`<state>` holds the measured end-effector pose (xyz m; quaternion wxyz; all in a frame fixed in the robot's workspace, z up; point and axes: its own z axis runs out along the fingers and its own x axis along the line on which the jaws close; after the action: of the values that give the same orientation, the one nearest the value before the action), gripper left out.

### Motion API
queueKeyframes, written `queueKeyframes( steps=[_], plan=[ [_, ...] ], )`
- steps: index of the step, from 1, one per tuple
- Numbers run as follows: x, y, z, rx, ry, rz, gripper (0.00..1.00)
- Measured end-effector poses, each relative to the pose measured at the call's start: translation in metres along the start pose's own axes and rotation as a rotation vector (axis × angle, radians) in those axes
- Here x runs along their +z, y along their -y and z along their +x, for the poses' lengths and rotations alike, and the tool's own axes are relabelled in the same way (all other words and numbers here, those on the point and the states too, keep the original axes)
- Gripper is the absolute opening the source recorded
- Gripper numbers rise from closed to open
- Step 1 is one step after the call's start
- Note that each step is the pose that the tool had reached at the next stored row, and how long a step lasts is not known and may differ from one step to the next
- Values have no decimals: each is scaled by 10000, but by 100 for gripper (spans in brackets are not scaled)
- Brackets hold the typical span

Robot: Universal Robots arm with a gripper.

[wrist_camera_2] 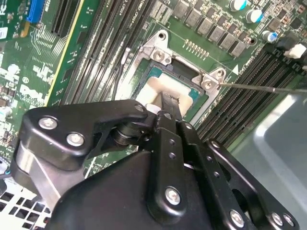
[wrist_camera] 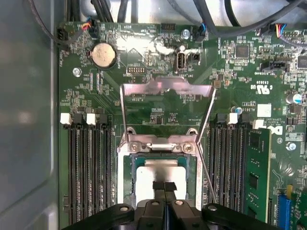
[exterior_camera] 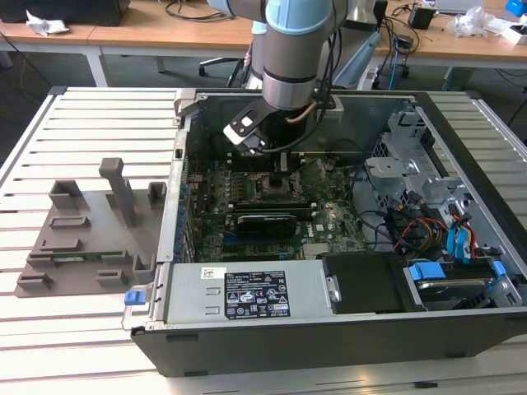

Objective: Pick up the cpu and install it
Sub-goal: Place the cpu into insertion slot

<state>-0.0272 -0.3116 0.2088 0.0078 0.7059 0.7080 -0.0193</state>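
Black end effector [wrist_camera: 164, 186], fingertips pinched narrow, nothing between them, above flat silvery square cpu [wrist_camera: 148, 175] lying inside metal-framed socket [wrist_camera: 123, 175]; thin steel retention plate [wrist_camera: 165, 86] hinged upright over green motherboard [wrist_camera: 81, 91].

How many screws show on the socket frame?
4, two at the socket frame's hinge end in the first wrist view: one screw at one corner, the other screw at the opposite corner. The other two are at the other end, in the second wrist view.

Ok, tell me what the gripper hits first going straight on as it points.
The cpu, lying in the open socket right under the shut gripper. Whether they touch is unclear.
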Motion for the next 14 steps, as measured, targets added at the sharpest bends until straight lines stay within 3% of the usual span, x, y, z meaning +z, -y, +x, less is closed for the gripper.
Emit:
queueKeyframes(
  steps=[5, 9, 13, 14],
  plan=[
    [43, 8, 1, -1, 19, 4, 11],
    [64, -54, 4, -6, 17, 4, 11],
    [54, -101, 4, -11, 16, -1, 11],
    [24, -104, 7, -10, 20, -11, 11]
  ],
)
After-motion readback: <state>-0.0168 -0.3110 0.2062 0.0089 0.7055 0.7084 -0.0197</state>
